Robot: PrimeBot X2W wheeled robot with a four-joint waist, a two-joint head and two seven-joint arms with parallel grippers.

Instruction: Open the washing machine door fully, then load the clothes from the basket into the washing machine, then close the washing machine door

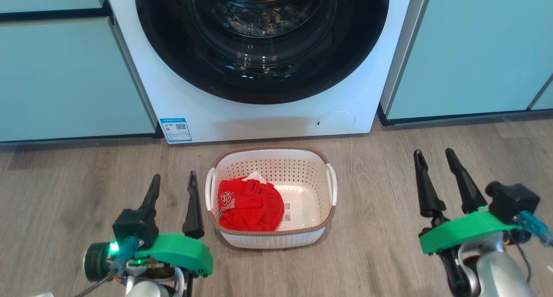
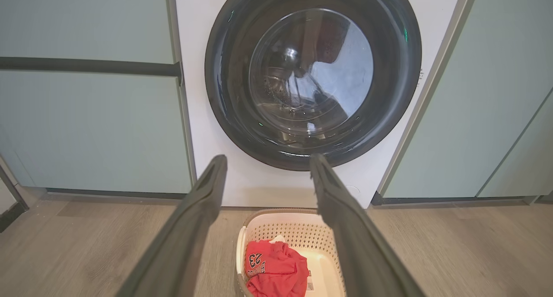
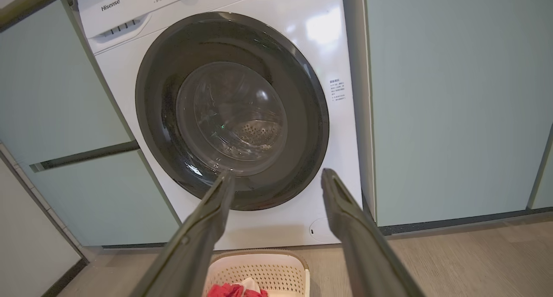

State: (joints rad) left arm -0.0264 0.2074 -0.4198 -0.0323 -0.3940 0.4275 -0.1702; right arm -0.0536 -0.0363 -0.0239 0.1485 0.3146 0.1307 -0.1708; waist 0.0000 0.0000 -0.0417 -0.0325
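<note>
The washing machine (image 1: 259, 119) is seen standing between pale teal cabinets (image 1: 65, 72), its white front facing the robot. Its round door (image 1: 261, 50) is shut, the glossy black rim lying flush against the front. A wooden floor (image 1: 389, 245) is spread before it. On that floor, just in front of the machine and between the two arms, the basket (image 1: 276, 169) is set upright. The clothes (image 1: 248, 206) are bunched in the basket's left half, a red garment with white lettering, and a white cloth piece (image 1: 255, 177) is tucked behind it against the far wall.

Both arms are held low and forward, one on each side of the basket, apart from it. The left hand (image 1: 174, 176) is poised just beside the basket's left handle, the fingers pointed toward the machine and spread wide, nothing held between them. The right hand (image 1: 433, 152) is kept well apart from the basket on the right, tilted slightly leftward, its fingers likewise spread wide and empty. In each wrist view the fingers (image 2: 203, 202) are aimed at the door's lower rim.
</note>
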